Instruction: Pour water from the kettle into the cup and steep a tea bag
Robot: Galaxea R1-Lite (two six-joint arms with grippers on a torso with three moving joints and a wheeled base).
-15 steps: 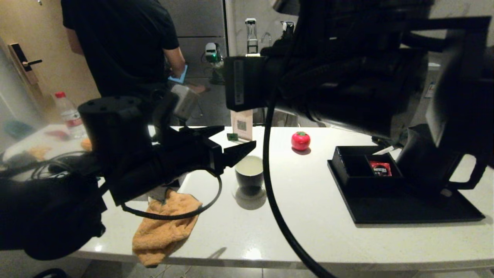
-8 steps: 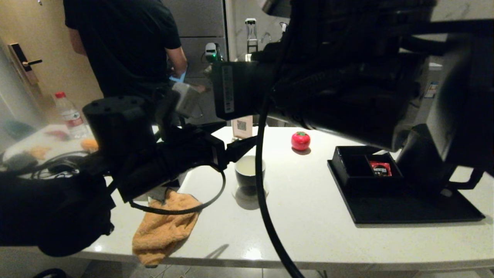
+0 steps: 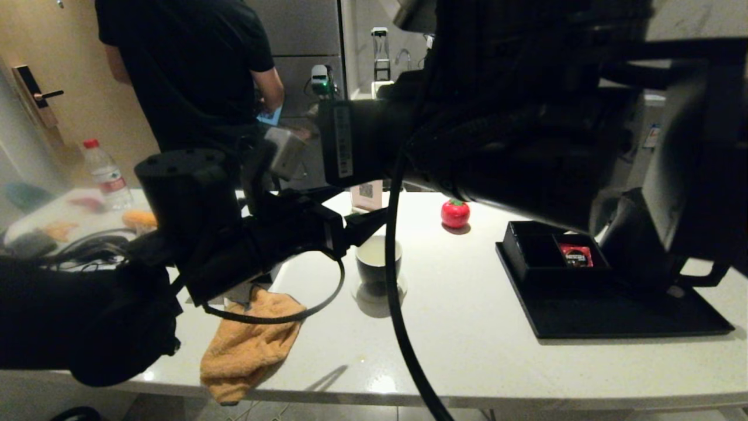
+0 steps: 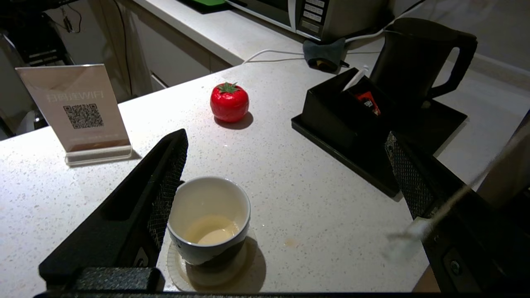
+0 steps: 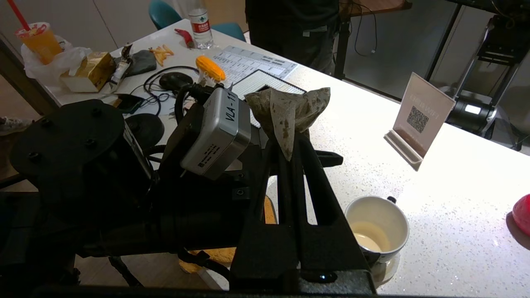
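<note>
Over the last second the left tool (image 4: 285, 198) has edged toward the cup (image 3: 378, 263), its meshed fingers spread wide with one pad beside the rim, while the right tool (image 5: 288, 155) stays pressed together on a damp, crumpled paper tea bag (image 5: 287, 111) above the bench (image 3: 467, 351). The glossy black, white-lined cup holds only a shallow pool, so steadying it looks like the aim. The matte black kettle (image 4: 418, 54) stands at three o'clock from the cup, well apart.
</note>
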